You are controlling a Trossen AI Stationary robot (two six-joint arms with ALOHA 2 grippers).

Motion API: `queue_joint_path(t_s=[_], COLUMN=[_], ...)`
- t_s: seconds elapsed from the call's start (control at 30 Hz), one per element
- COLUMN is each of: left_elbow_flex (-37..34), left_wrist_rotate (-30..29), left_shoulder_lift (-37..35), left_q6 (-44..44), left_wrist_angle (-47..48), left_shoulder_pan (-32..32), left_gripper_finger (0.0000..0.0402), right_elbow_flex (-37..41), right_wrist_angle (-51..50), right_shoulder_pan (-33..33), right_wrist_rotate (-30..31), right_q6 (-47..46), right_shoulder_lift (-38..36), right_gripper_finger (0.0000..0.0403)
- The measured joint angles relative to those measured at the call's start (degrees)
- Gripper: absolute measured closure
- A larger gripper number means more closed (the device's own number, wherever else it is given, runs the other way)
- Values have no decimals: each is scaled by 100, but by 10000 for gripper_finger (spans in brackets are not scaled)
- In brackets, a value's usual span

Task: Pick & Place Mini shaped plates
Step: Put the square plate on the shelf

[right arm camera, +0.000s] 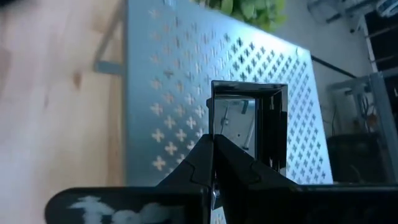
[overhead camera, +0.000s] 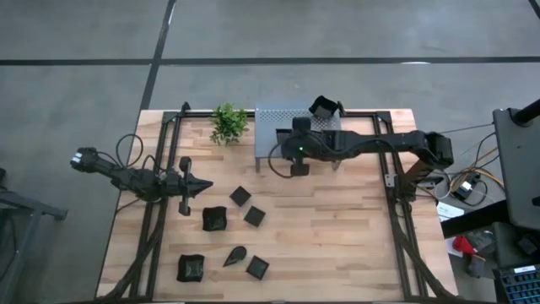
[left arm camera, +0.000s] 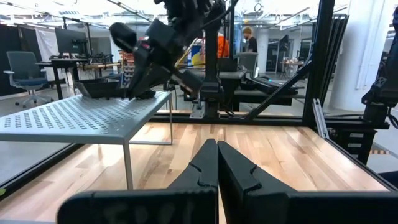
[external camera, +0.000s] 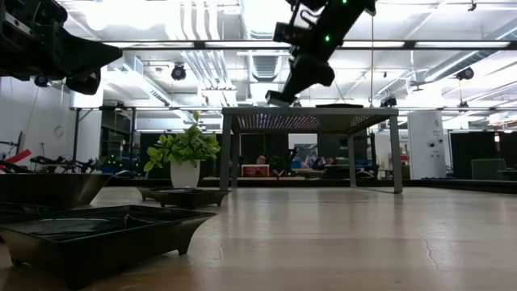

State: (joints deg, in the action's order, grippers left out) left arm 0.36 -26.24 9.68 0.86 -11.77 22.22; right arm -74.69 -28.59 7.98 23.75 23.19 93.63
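Black dishes: six mini shaped plates are lying scattered on the wooden table in front of the left arm, among them a teardrop plate and deeper wavy-rimmed squares.
Shelf load: one square plate is held tilted over the grey perforated shelf by the right gripper, and another plate is lying at the shelf's far right corner, tilted or overhanging (I cannot tell which).
Right gripper: it is hanging just over the shelf's front edge; in the right wrist view its fingers are pinching the rim of the square plate.
Left gripper: it is waiting above the table's left side, near the scattered plates, fingers pressed together on nothing.
Progress: judging by how things lie, one plate is placed on the shelf, a second is still held over it and six are waiting on the table, so most of the work is remaining.
Next step (a guess): setting the held plate down on the shelf and letting go.
Other items: a small green plant is standing beside the shelf's left end.
Writing: no brand, label or lettering is readable anywhere.
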Motion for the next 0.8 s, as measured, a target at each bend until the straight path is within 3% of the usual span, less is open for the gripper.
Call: queue_joint_path(t_s=[0.8], left_elbow_flex=[0], left_wrist_rotate=[0], left_shoulder_lift=[0], left_q6=[-1], left_wrist_angle=[35], left_shoulder_pan=[2], left_gripper_finger=[401], right_elbow_flex=[-365], right_wrist_angle=[-510], right_shoulder_pan=[375], right_wrist_rotate=[-37], right_q6=[55], right_shoulder_lift=[36], right_gripper_finger=[394])
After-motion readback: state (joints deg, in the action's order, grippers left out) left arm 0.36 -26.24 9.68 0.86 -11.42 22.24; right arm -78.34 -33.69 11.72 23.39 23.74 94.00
